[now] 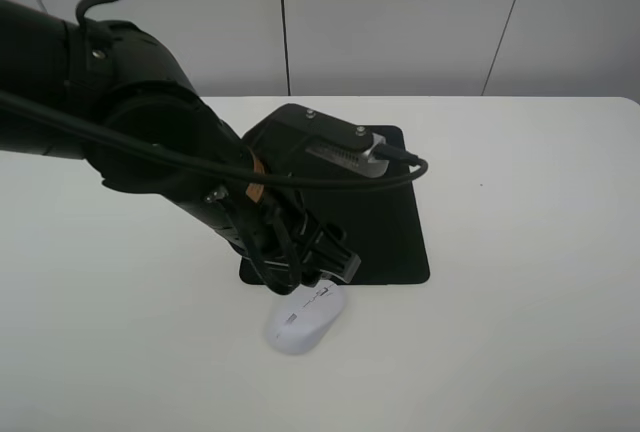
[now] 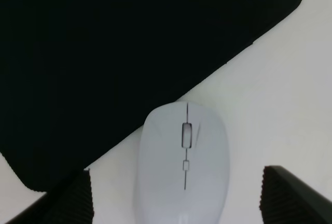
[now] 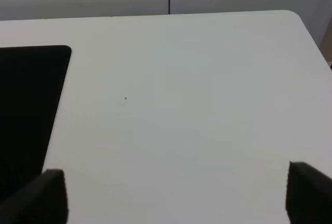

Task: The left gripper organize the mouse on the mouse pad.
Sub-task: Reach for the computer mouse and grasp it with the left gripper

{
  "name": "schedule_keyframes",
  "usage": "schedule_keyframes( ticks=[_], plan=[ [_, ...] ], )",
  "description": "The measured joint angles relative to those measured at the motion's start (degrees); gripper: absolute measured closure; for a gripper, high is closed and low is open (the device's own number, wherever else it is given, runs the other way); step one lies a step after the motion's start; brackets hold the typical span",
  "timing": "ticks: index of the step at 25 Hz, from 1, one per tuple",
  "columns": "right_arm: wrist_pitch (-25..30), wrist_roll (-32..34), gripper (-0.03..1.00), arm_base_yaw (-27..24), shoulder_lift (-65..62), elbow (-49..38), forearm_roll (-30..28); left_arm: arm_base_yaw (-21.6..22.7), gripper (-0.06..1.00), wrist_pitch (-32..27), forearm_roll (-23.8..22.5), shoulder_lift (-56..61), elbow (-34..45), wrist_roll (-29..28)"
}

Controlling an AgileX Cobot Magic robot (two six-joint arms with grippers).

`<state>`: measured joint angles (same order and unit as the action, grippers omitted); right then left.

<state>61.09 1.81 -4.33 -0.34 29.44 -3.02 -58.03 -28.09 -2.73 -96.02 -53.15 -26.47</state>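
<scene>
Hovering low over the white table, the left gripper hangs with its jaws spread wide. The wrist view shows its two black fingers, their inner faces finely ribbed, standing clear on either side of the mouse without touching it. The mouse is a smooth, glossy white oval with a small grey scroll wheel, a thin dark seam running down its back and a tiny square button below the wheel. It lies on the bare table just off the near edge of the mouse pad, by the pad's near-left corner. Its nose meets that edge, though whether it overlaps the mat cannot be told. The pad is a flat, matte black rectangle with rounded corners, several times the size of the mouse. The bulky black arm, with its looped cables and a ridged silver-grey box, covers part of it. The right gripper is well apart to the right, over bare tabletop, with its dark ribbed fingertips spread and nothing between them. Pale wall panels with thin dark seams rise behind the table.
</scene>
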Motion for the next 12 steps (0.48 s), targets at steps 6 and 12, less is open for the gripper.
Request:
schedule_keyframes(
  ticks=[6, 12],
  plan=[
    [0.0, 0.0, 0.14, 0.0, 0.0, 0.0, 0.0, 0.0, 0.26, -4.7, -0.2, -2.7, -4.0, 0.2],
    [0.0, 0.0, 0.14, 0.0, 0.0, 0.0, 0.0, 0.0, 0.22, -9.0, 1.3, -8.7, -6.5, 2.4]
  ],
)
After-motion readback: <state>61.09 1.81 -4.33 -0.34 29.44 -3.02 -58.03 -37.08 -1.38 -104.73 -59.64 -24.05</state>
